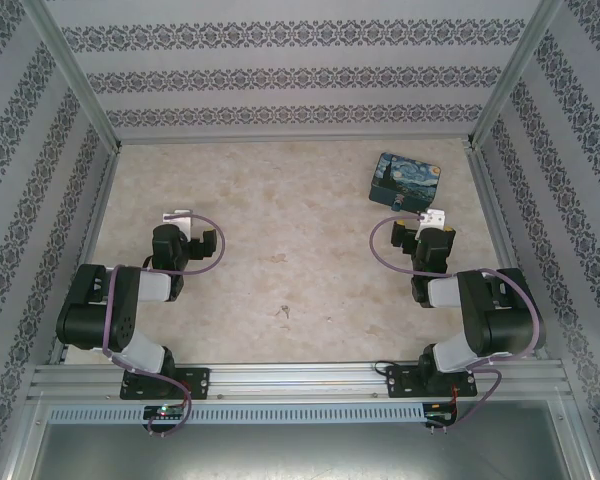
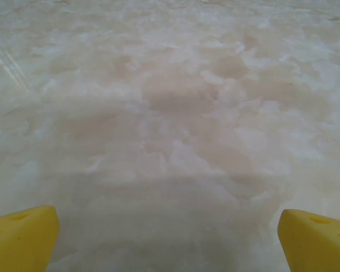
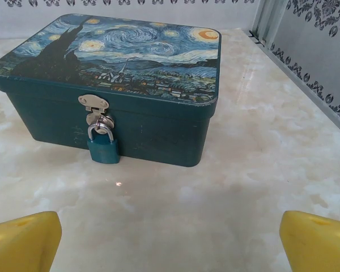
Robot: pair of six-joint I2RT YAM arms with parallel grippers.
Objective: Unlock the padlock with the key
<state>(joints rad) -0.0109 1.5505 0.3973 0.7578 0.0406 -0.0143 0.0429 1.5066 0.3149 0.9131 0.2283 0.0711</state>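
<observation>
The padlock (image 3: pixel 103 148), a small teal-blue body with a silvery shackle, hangs shut from the hasp on the front of the starry-night tin (image 3: pixel 153 122). My right gripper (image 3: pixel 170 243) is open, a short way in front of the tin, with nothing between its yellow fingertips (image 3: pixel 22 241). From above, the tin (image 1: pixel 405 180) sits at the back right, just beyond the right gripper (image 1: pixel 421 219). A tiny pale metal item, seemingly the key (image 1: pixel 283 313), lies mid-table near the front. My left gripper (image 1: pixel 180 220) is open over bare table (image 2: pixel 170 113), its fingertips (image 2: pixel 22 238) wide apart.
Patterned walls with metal frame rails (image 1: pixel 485 95) close in the table on three sides. The right wall and its rail (image 3: pixel 306 68) run close beside the tin. Marbled tabletop (image 1: pixel 280 220) spreads between the two arms.
</observation>
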